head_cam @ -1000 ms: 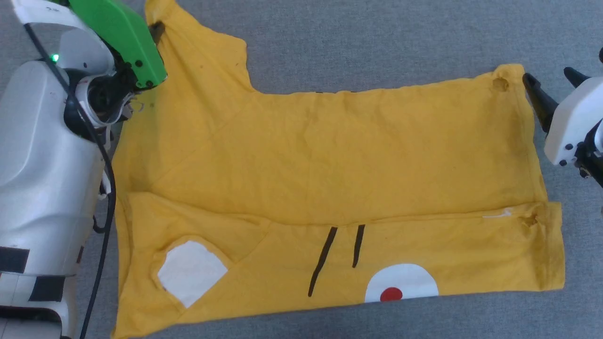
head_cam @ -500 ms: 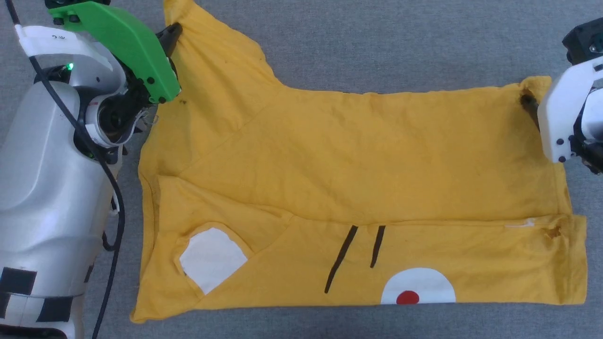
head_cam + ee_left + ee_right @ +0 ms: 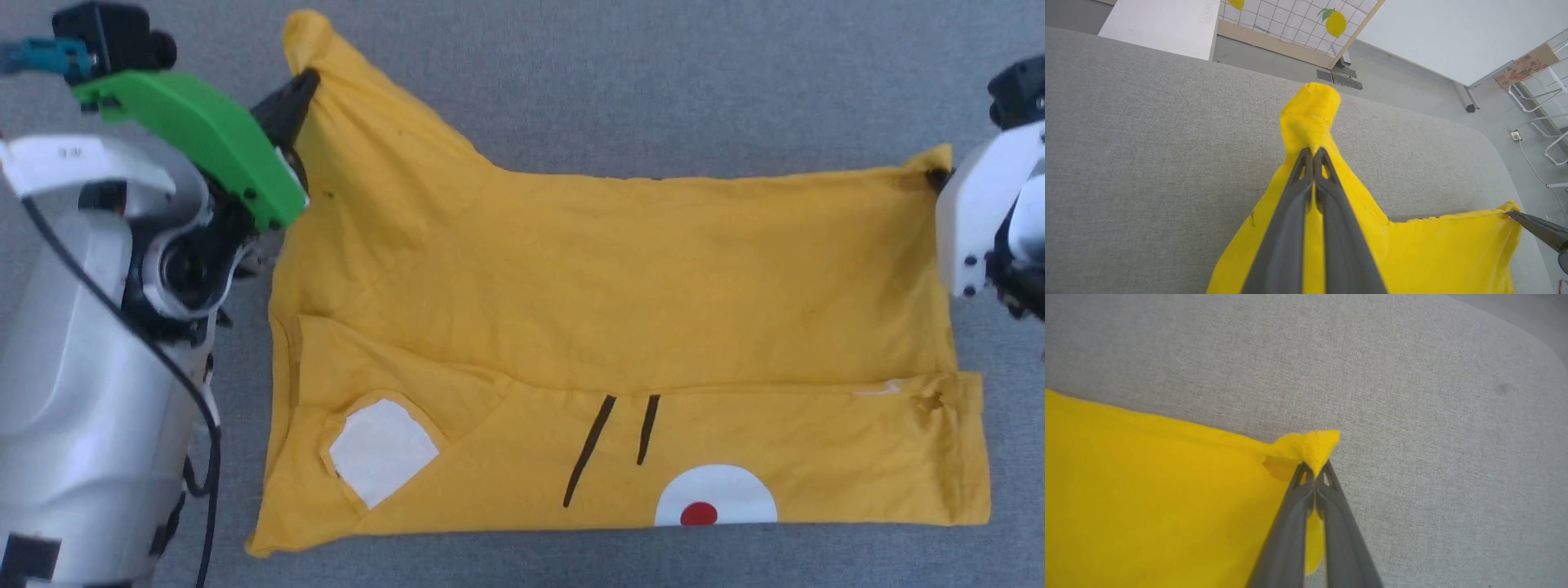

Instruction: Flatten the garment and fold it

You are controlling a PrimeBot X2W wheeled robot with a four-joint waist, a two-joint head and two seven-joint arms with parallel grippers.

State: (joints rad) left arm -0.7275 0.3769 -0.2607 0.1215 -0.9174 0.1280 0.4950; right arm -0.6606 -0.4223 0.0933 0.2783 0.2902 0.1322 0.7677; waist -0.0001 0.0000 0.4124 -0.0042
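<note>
The garment [image 3: 620, 310], a bright yellow T-shirt, lies spread across the grey surface with its near strip folded over, showing white patches, a red dot and two black stripes. My left gripper [image 3: 304, 82] is shut on the far left sleeve, which stands up in a bunched peak [image 3: 1310, 118]; its closed tips [image 3: 1313, 152] pinch the cloth. My right gripper [image 3: 939, 175] is shut on the far right corner of the garment [image 3: 1310, 447], the tips [image 3: 1314, 467] meeting on a small raised fold. That gripper's dark fingers [image 3: 1541, 230] also show in the left wrist view.
Grey fabric surface [image 3: 653, 90] stretches all round the shirt, with a rounded far edge [image 3: 1453, 126]. Beyond it are a floor, a white box [image 3: 1163, 24] and a lemon-print grid panel [image 3: 1298, 24]. My pale left arm [image 3: 90, 343] stands beside the shirt's left edge.
My right gripper moved in onto the far right corner and shut on it. The left gripper lifted the sleeve higher. The head camera shifted, so the whole picture slid.
</note>
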